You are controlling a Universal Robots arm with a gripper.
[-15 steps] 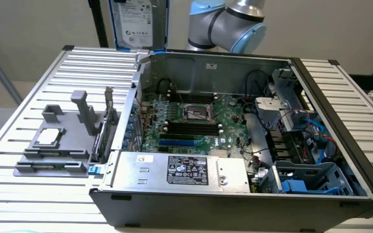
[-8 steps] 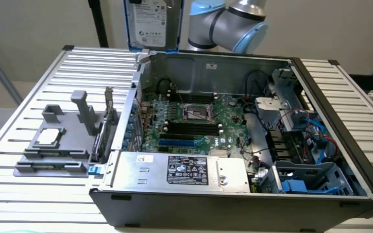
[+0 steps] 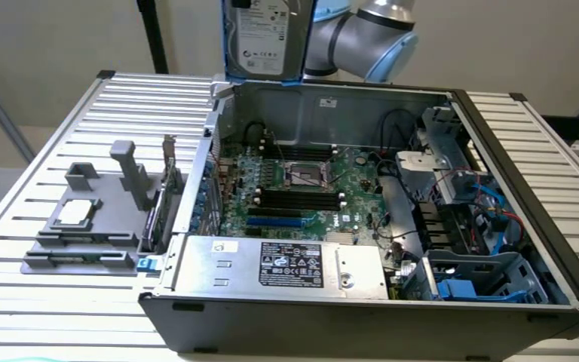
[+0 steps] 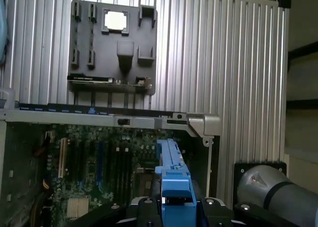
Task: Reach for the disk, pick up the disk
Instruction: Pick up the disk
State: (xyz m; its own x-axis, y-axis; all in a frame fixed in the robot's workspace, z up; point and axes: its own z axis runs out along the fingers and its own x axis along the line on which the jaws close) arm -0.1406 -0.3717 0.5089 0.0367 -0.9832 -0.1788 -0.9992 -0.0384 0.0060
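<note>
Blue-framed disk [image 3: 266,38] is hanging above the open case [image 3: 370,332], our pincer [image 4: 175,204] pinching its carrier edge. We're reading this as pick-up done; further travel is calling for a steady clamp.

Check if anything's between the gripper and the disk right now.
Nothing visible stands between them. The gripper is closed on the disk, clamping its blue carrier edge-on. The disk hangs in the air over the open computer case, touching nothing inside it.

Soft, even light; faint shadows
</note>
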